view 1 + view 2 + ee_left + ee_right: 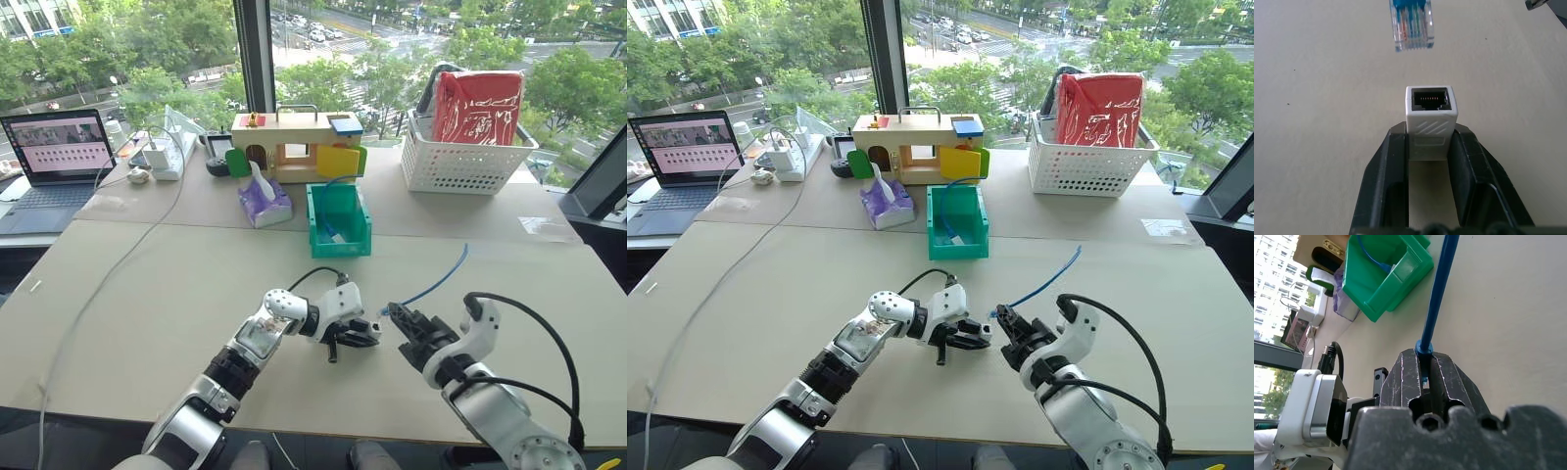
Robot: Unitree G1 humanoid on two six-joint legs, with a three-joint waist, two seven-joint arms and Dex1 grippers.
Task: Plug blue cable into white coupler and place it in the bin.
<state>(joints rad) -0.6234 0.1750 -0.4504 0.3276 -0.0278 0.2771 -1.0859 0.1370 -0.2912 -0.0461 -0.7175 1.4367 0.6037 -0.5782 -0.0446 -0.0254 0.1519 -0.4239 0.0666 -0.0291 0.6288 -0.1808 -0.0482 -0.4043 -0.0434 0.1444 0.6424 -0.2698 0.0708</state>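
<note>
While clamped, white coupler point(1430, 120) between left pincer point(1431, 161) fingers point(1388, 166).

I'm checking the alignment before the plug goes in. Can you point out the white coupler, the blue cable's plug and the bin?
white coupler point(1430, 105): left wrist view, on its open socket face.
blue cable point(1411, 27): left wrist view, on the clear plug at its end.
bin point(343, 240): left eye view, on its low front wall.

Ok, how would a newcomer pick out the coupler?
On the beige table, find the left gripper near its front edge. Its black fingers clamp the white coupler, a tiny boxy block with an open socket, facing the blue cable's clear plug.
</note>
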